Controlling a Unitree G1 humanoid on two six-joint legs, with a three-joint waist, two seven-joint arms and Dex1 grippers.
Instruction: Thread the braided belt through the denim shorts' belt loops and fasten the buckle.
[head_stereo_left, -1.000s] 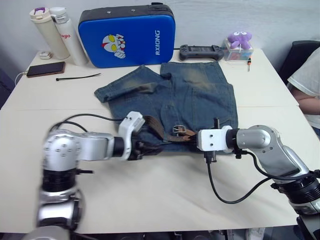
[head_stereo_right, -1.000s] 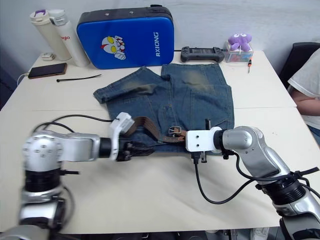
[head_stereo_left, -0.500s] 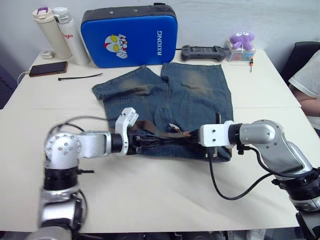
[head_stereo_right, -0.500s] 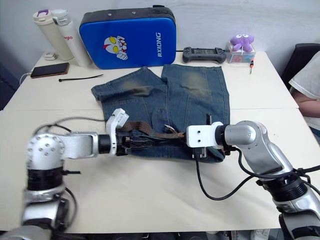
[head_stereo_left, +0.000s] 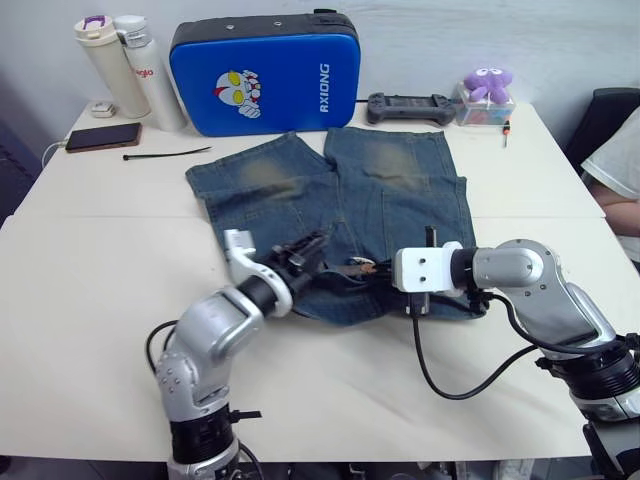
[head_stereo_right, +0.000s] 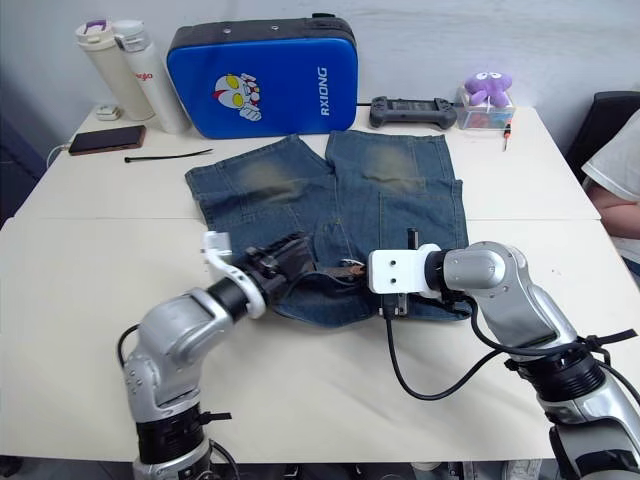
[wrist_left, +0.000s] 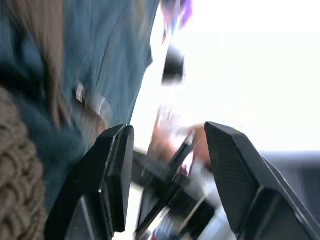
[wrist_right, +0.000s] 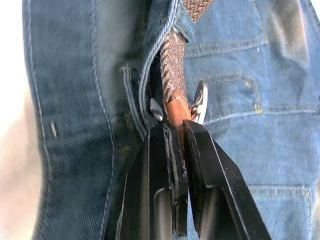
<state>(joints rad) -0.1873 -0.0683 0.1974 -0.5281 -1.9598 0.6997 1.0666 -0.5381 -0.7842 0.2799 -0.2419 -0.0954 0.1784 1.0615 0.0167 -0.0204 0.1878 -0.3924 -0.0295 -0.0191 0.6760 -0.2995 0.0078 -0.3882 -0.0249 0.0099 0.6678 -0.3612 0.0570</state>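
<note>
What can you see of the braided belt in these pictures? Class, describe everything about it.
The braided belt is a brown woven strap with a smooth, orange-brown, leather-like end. It lies along the waistband of the denim shorts, well back from the near edge of the table. In the right wrist view it passes under a fold of denim, and its smooth end is pinched between the right gripper's fingers. The silver buckle sits just beside that end. The left gripper is open, with braid close beside it.
</note>
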